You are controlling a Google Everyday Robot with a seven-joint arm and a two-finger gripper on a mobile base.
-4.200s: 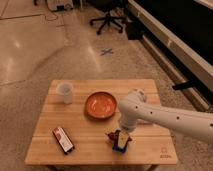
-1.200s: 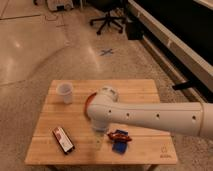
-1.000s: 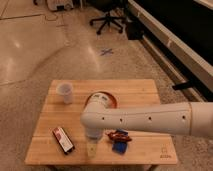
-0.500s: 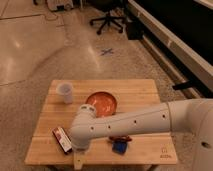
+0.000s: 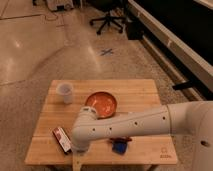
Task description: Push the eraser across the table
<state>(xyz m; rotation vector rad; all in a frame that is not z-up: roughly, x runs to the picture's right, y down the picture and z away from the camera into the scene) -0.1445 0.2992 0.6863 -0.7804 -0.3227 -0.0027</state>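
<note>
The eraser (image 5: 62, 139), a dark flat block with a red and white side, lies near the front left corner of the wooden table (image 5: 135, 91). My white arm reaches in from the right across the table's front. The gripper (image 5: 77, 161) hangs at the table's front edge, just right of and in front of the eraser, a short gap away from it.
A white cup (image 5: 65, 92) stands at the back left. An orange bowl (image 5: 101, 103) sits in the middle, partly behind my arm. A small blue and red object (image 5: 120, 145) lies near the front, right of the gripper. Office chairs and a long bench stand beyond.
My arm has swept left along the table's front, from beside the blue object to just right of the eraser. The eraser, cup and bowl have not moved.
</note>
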